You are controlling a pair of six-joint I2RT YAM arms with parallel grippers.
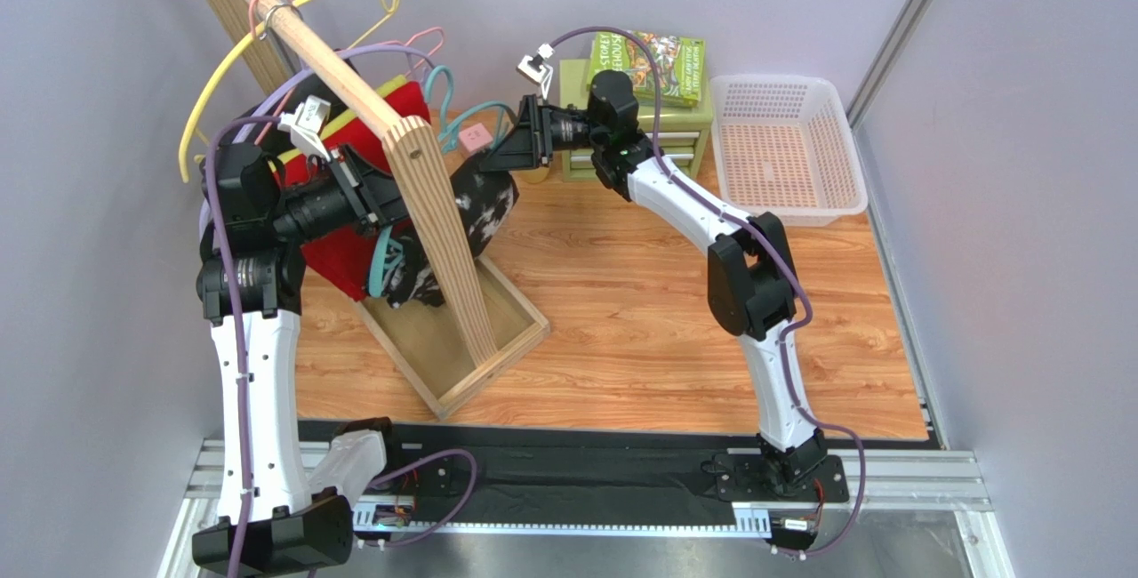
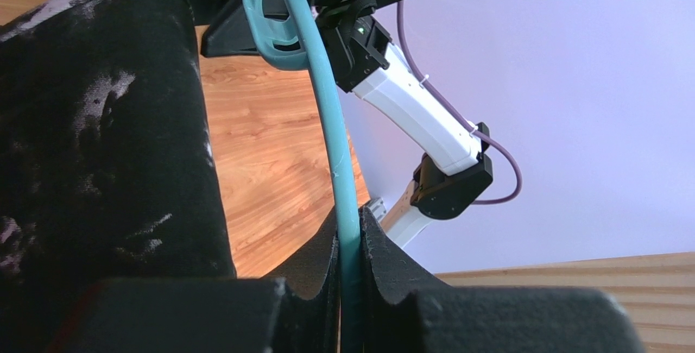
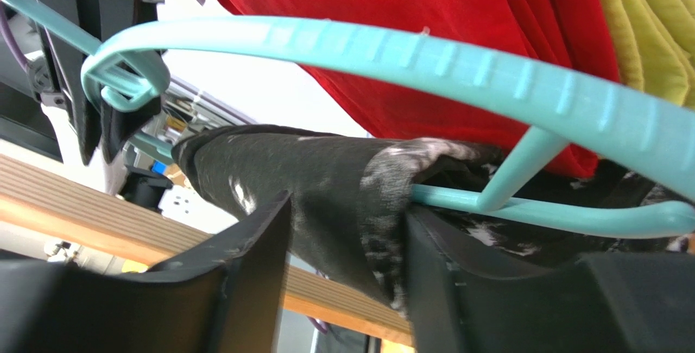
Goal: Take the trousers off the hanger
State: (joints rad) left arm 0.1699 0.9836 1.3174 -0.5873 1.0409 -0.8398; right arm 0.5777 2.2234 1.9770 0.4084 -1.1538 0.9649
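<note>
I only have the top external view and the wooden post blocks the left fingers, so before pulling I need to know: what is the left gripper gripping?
Observer: The left wrist view shows the left gripper shut on the teal hanger, on its thin bar, not on cloth.
Operator: And the right one?
Observer: The right gripper is still closing on the black trousers, around the fold draped over the hanger's lower bar.
Operator: Is the red pair between the fingers too?
Observer: No, the red trousers lie beyond the hanger's upper arm, outside the fingers.
</note>
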